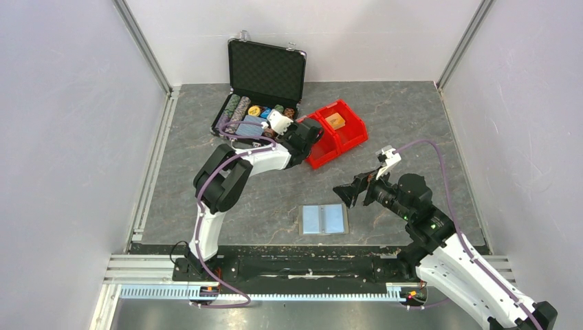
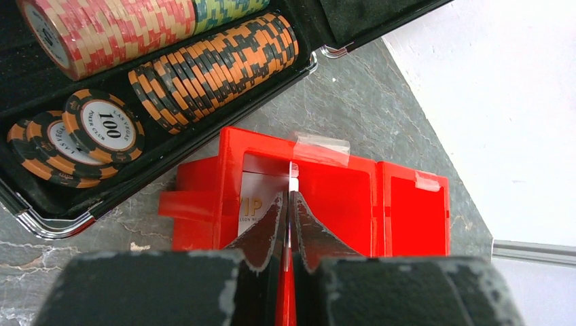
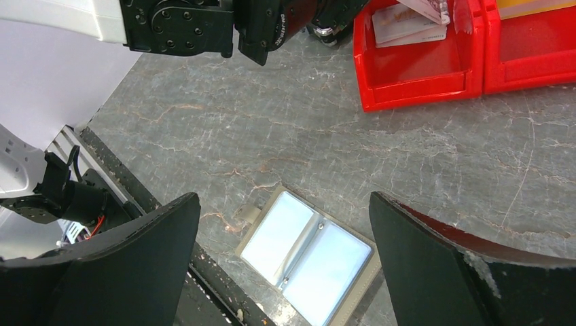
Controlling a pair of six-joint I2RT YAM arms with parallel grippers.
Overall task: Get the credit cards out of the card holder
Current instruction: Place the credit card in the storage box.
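left wrist shows the left gripper (image 2: 291,198) nearly shut on a card (image 2: 293,175), edge-on over the bin (image 2: 401,204), prob light, stiff, slick, so pinch its faces; right gripper (image 3: 283,200) hangs wide above the open holder (image 3: 307,255).
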